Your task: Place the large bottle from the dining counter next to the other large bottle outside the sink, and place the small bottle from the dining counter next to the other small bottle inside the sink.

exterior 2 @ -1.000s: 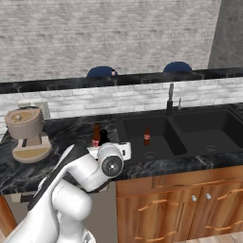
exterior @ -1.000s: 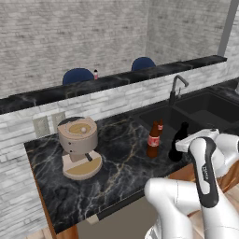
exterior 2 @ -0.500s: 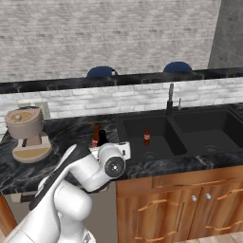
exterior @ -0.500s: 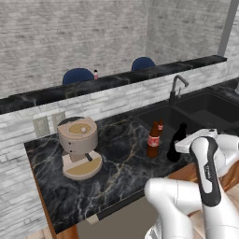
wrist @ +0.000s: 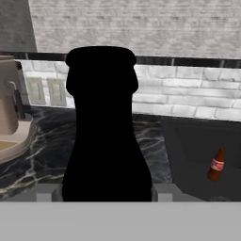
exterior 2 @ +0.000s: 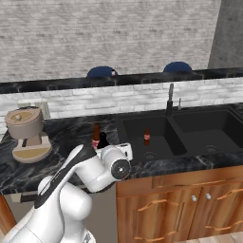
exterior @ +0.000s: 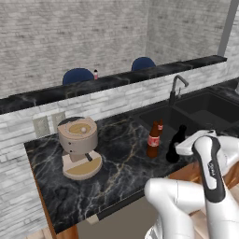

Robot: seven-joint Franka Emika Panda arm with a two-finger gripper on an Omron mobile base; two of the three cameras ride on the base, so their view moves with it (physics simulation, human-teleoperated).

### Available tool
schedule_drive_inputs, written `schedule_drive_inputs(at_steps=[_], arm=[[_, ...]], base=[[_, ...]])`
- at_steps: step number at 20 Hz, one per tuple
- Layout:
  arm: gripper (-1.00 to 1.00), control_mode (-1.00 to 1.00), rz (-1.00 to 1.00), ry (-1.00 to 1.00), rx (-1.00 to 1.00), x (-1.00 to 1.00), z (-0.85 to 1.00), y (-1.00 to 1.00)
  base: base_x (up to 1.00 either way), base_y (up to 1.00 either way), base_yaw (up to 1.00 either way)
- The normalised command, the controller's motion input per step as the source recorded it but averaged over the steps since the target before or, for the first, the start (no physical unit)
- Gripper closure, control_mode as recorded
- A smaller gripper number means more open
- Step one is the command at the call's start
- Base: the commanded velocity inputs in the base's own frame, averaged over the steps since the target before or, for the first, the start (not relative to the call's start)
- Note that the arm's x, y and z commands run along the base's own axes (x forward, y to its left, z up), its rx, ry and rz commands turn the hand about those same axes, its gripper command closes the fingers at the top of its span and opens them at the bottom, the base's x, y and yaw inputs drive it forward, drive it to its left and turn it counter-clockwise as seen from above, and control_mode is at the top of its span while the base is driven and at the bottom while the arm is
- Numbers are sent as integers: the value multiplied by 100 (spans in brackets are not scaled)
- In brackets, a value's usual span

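Hand view frames the black bottle (wrist: 106,127) close up and upright between the finger tips of the hand (wrist: 106,193), whose grey pads (wrist: 162,192) are seen at either side of the bottle's body; whether the pads press on the glass cannot be told, though the jaws stand partly apart with the bottle between them. From the left base view the black bottle (exterior: 176,144) is seen standing on the marble bench (exterior: 116,163) just beside the amber bottle (exterior: 153,140), both close to the left rim of the sink (exterior: 196,109) and not far from the bench's front edge. Open bench is left between these bottles and the coffee machine (exterior: 79,147), which sits well apart to the left. Two large bottles are counted on the bench. Two small bottles are counted: one red-labelled small bottle (exterior 2: 146,137) stands upright inside the left basin of the sink, with bare basin floor around it, and one pale small bottle (exterior: 95,74) stands on the dining counter (exterior: 56,93) beyond the brick ledge. Two blue stools (exterior: 77,75) are seen behind that counter. One curved faucet (exterior: 176,88) rises at the sink's back rim.
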Motion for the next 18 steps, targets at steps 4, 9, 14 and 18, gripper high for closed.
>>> schedule_drive_inputs(at_steps=[4,9,14,18], arm=[[100,-100,0,-6,0,18,-30,18],[100,-100,0,-7,0,26,-22,20],[100,-100,0,-5,0,26,-34,28],[100,-100,0,-2,0,19,-44,25]], base=[[0,0,0],[0,0,0],[0,0,0],[0,0,0]])
